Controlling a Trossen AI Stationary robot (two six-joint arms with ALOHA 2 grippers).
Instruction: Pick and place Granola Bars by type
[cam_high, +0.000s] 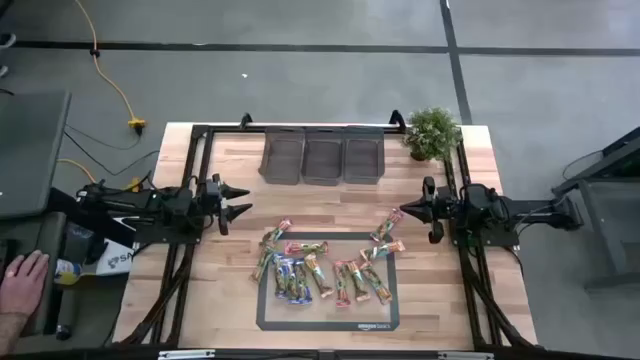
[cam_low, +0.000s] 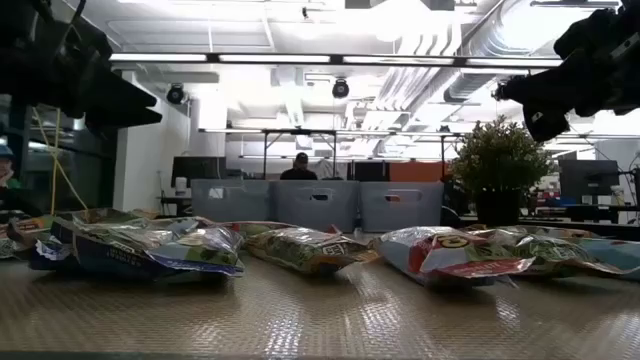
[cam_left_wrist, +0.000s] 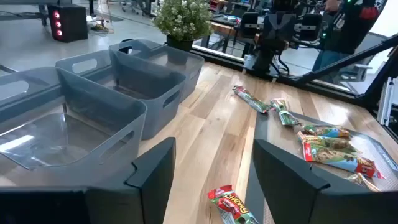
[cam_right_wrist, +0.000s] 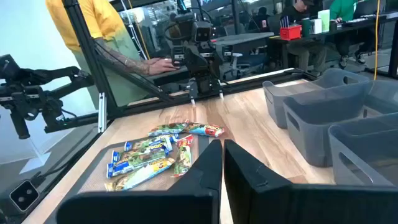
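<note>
Granola Bars (cam_high: 325, 268) lie in a heap on the dark mat (cam_high: 390, 318) near the 6 o'clock edge of my table (cam_high: 230, 215). My left gripper (cam_high: 238, 200) waits at 9 o'clock with its fingers spread and nothing in it. My right gripper (cam_high: 405, 210) waits at 3 o'clock, fingers pressed together. Three grey bins (cam_high: 323, 158) sit at 12 o'clock.

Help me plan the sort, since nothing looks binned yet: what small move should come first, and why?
Probably lower the left end effector, open and empty, toward the nearest granola bar; the three grey bins look empty and the bars still lie piled near the mat.
</note>
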